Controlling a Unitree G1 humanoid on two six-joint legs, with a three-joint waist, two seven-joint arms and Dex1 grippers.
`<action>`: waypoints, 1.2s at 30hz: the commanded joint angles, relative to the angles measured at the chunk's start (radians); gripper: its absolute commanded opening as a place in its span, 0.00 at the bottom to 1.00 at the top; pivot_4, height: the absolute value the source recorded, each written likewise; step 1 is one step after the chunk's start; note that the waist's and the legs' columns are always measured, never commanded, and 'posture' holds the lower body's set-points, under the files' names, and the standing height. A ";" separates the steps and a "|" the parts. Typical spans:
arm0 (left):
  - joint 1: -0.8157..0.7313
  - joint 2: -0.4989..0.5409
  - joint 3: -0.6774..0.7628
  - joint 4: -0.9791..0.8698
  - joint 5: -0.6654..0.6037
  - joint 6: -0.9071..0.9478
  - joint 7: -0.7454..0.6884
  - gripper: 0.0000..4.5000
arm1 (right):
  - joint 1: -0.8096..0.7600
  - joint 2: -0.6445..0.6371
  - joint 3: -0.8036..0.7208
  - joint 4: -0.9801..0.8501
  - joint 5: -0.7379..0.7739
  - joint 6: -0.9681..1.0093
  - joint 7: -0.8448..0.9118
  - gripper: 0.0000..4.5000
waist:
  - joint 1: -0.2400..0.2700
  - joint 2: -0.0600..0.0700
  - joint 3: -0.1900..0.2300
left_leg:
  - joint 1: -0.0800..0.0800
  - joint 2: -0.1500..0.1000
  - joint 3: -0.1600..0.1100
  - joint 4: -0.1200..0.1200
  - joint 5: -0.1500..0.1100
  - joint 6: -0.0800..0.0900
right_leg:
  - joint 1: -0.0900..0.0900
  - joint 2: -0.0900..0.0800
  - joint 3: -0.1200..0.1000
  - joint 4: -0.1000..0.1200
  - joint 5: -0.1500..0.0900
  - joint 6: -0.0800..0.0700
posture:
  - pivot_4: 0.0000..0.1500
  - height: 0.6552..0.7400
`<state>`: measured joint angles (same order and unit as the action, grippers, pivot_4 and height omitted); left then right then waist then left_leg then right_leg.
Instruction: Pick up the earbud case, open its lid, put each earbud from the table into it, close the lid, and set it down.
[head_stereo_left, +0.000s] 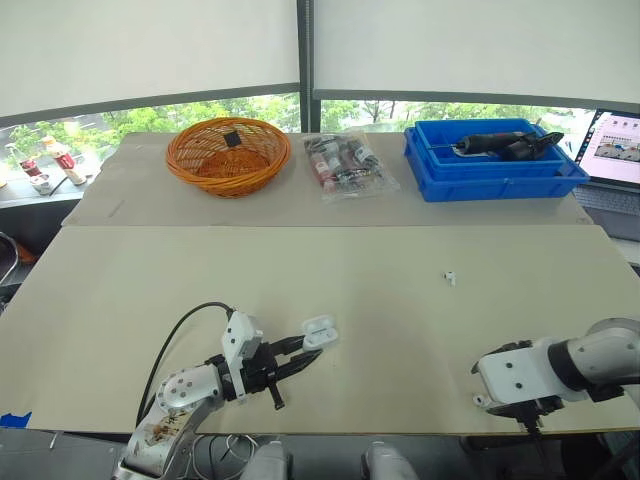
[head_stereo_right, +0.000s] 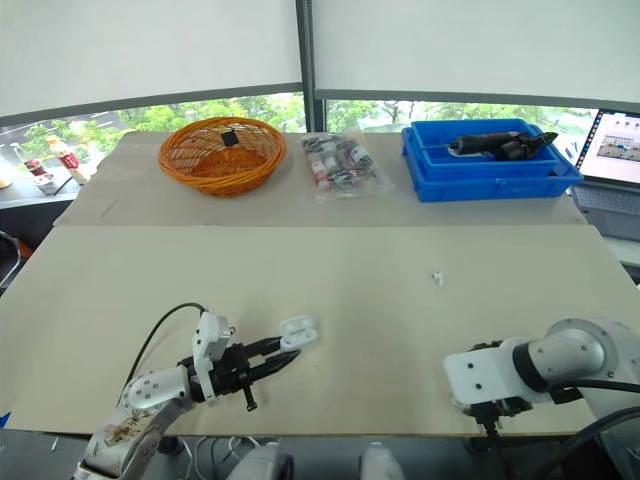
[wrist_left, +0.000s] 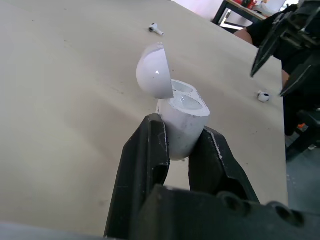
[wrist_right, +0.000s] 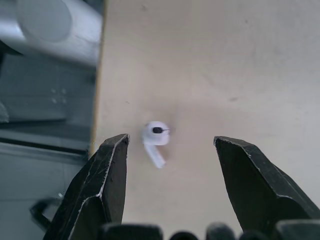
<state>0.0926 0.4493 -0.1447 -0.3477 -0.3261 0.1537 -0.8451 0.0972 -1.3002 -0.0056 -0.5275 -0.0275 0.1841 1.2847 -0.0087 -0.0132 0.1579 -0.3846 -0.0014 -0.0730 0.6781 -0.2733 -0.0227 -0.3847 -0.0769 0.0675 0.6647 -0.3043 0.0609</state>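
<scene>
My left gripper (head_stereo_left: 300, 355) is shut on the white earbud case (head_stereo_left: 318, 331) near the table's front left. In the left wrist view the case (wrist_left: 182, 117) sits between both black fingers (wrist_left: 145, 165) with its lid (wrist_left: 154, 71) swung open and the sockets empty. One white earbud (head_stereo_left: 450, 277) lies on the table at right of centre. A second earbud (wrist_right: 155, 137) lies close to the front edge, between the wide-apart fingers of my open right gripper (wrist_right: 171, 141), which hangs over it without touching. The right wrist (head_stereo_left: 520, 378) is at the front right.
Along the back stand an orange wicker basket (head_stereo_left: 228, 155), a clear bag of packets (head_stereo_left: 347, 166) and a blue bin (head_stereo_left: 495, 162) holding a tool. A laptop (head_stereo_left: 615, 148) sits at the far right. The table's front edge (wrist_right: 97, 115) runs just beside the second earbud.
</scene>
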 joint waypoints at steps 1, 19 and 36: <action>0.005 0.002 -0.003 -0.042 -0.020 0.003 0.000 0.12 | -0.052 0.015 0.063 0.005 -0.046 0.009 -0.006 0.67 | -0.001 0.000 0.000 | 0.000 0.000 0.000 0.000 0.000 0.000 | 0.000 0.000 0.000 0.000 0.000 0.000 | 1.00 1.00; 0.007 0.002 -0.008 -0.042 -0.018 0.002 0.011 0.12 | -0.157 0.039 0.200 0.086 -0.074 -0.004 0.081 0.12 | -0.005 -0.002 -0.001 | 0.001 0.000 -0.001 0.000 0.000 0.000 | 0.001 0.000 0.000 0.000 0.000 0.000 | 1.00 1.00; -0.128 -0.108 0.012 0.022 -0.028 0.005 0.097 0.12 | -0.490 0.454 -0.085 -0.036 0.458 0.597 -0.220 0.08 | 0.003 -0.002 0.000 | -0.001 0.000 -0.004 0.001 0.000 0.000 | 0.000 0.000 -0.001 0.000 0.000 0.000 | 1.00 1.00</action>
<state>-0.0116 0.3567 -0.1443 -0.3181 -0.3386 0.1584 -0.7700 -0.3686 -0.8980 -0.0338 -0.5232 0.3482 0.6958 1.1610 -0.0055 -0.0157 0.1579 -0.3863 -0.0014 -0.0770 0.6787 -0.2733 -0.0227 -0.3854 -0.0770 0.0659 0.6650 -0.3041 0.0608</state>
